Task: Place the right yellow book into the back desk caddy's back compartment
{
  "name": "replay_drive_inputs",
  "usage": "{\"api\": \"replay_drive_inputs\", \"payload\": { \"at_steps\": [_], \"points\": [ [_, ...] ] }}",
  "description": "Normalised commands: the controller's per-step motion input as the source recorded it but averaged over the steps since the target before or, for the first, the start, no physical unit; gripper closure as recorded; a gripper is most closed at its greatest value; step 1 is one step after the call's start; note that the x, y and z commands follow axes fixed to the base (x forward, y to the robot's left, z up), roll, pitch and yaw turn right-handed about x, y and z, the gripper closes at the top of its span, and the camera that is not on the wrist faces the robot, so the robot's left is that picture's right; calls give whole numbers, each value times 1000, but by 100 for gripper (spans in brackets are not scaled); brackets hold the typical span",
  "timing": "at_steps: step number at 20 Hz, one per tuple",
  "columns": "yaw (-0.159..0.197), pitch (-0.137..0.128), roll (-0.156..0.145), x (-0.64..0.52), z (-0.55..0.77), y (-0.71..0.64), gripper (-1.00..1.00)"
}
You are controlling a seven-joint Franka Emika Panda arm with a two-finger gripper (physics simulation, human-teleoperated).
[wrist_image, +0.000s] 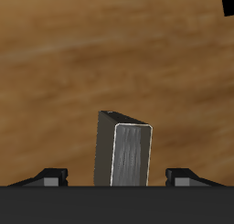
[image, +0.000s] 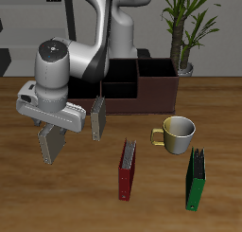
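Hand [image: 49, 141] low over the worktop [image: 217, 103], fingers spread wide around the upright book [wrist_image: 128, 153], not gripping, caddy [image: 140, 81] farther back

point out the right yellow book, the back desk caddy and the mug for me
right yellow book [wrist_image: 129, 154]: wrist view, on its striped page edge
back desk caddy [image: 156, 87]: exterior view, on its maroon front wall
mug [image: 178, 134]: exterior view, on its outer side below the rim
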Motion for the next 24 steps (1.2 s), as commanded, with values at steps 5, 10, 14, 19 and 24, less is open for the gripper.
{"api": "replay_drive_inputs", "payload": {
  "at_steps": [5, 10, 14, 19, 24],
  "points": [
    [-2, 17, 5, 3, -138, 31, 100],
    [4, 4, 18, 56, -21, 117, 100],
    [6, -15, 29, 44, 149, 213, 100],
    [16, -35, 54, -27, 288, 346, 100],
    [58, -60, 63, -133, 529, 541, 100]
  ]
}}
